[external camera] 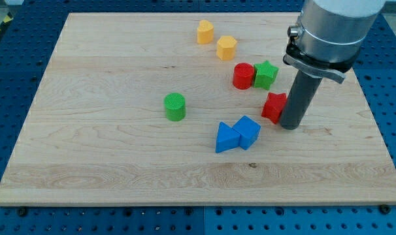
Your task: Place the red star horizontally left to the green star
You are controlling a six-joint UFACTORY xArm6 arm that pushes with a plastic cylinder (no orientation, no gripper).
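My tip (pixel 290 126) sits on the surface (pixel 106 156) at the view's right side of the red star (pixel 273 106), touching or very nearly touching it; the rod hides the star's right edge, so contact is my judgement only. The end effector is a bare rod with nothing that opens or closes, and it holds nothing.

The red star lies below and slightly to the view's right of the green star (pixel 266 74). The red cylinder (pixel 243 76) stands touching the green star on its left, exactly where the red star should end up.

Risks as I read them:
- A straight push toward the view's left sends the star to the blue cube (pixel 248 131) and blue triangular block (pixel 227 138), which sit just below-left of it. Cause: the push line is too low.
- Pushing upward could knock the red cylinder or green star and shift the reference. Cause: the slot is occupied.
- A star's points may let it spin off the rod. Cause: off-centre contact.

The green cylinder (pixel 175 106) and two yellow blocks (pixel 205 31) (pixel 226 47) are well apart from this.
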